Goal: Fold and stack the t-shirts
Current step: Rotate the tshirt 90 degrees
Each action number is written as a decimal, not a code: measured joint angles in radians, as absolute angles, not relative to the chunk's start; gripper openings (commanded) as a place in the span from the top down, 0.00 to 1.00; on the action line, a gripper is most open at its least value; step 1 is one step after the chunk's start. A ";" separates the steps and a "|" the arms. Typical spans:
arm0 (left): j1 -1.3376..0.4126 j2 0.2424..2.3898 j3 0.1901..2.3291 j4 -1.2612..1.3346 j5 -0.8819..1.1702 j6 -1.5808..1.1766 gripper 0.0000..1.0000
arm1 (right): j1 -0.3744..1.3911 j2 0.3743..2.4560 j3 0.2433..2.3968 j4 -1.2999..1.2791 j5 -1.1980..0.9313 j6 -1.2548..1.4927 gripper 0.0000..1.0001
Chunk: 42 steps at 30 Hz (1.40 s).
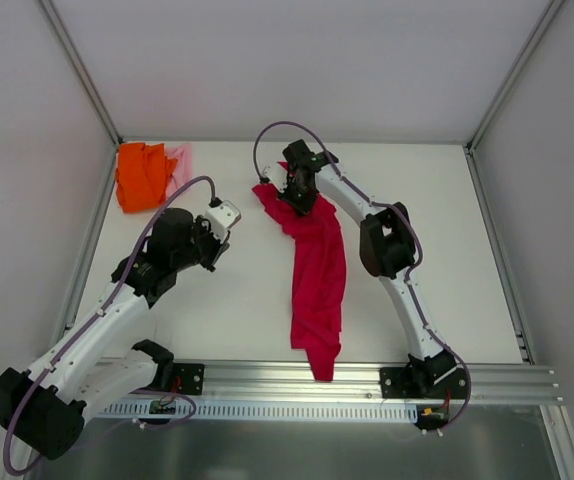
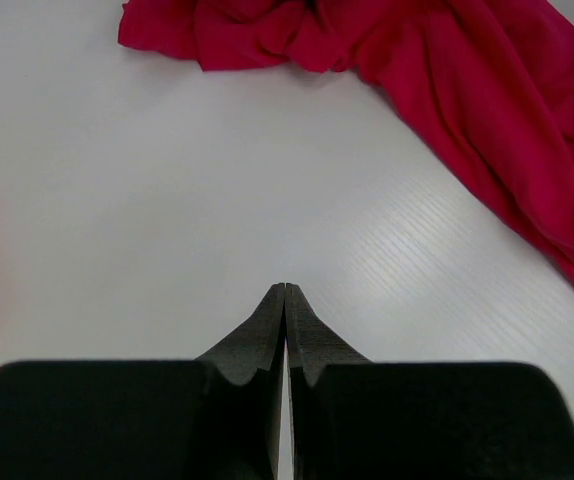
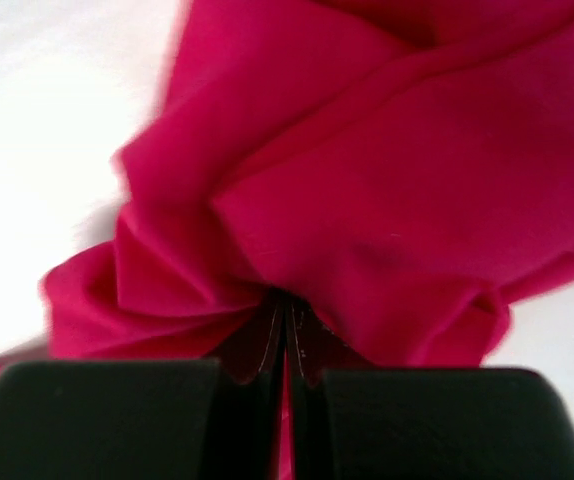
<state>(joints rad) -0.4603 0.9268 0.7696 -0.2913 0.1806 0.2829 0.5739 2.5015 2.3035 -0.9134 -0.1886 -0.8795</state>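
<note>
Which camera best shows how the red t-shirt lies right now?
Top external: the whole red t-shirt shows, stretched in a long strip. Left wrist catches only part of it; right wrist only bunched folds pinched in the right tool.

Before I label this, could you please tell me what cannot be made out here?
Top view, pink t-shirt: only a strip shows beside the orange t-shirt.
Right wrist view, right gripper: tips buried in red t-shirt folds.
Left wrist view, red t-shirt: cut off by the right edge.
</note>
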 measured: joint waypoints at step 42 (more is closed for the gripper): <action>-0.430 0.927 0.770 -0.319 0.256 0.286 1.00 | 0.582 2.179 2.079 -0.569 0.242 -0.955 0.14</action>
<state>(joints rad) -0.4297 0.9272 0.7696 -0.3191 0.2558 0.2863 0.5816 2.1792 2.0789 -0.5694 0.2417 -0.9546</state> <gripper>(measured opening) 0.006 0.853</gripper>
